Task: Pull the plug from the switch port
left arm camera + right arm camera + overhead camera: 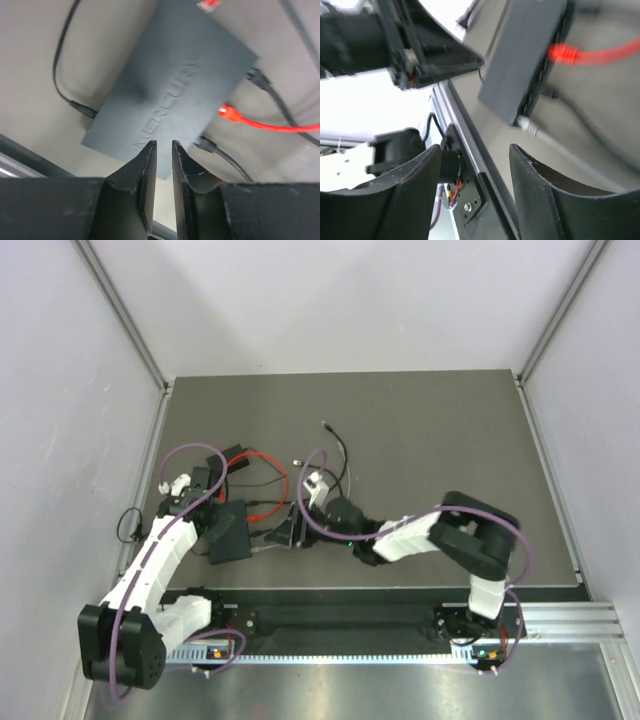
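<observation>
Red plug [230, 112] sits in the switch [170, 85].

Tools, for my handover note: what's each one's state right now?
Left tool: narrowly open, holding nothing.
Right tool: part open, holding nothing.

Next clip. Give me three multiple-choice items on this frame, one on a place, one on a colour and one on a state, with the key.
1. The bright plug sits: A, in the port edge of the switch; B, loose on the table; C, between a gripper's jaws.
2. Its cable is: A, blue; B, red; C, yellow.
3. The right gripper has its jaws: A, shut on a cable; B, shut on the switch; C, apart and empty.
Key: 1 A, it is seated in that edge between two dark plugs. 2 B, it shows red in both wrist views. 3 C, there is a gap with nothing in it.
</observation>
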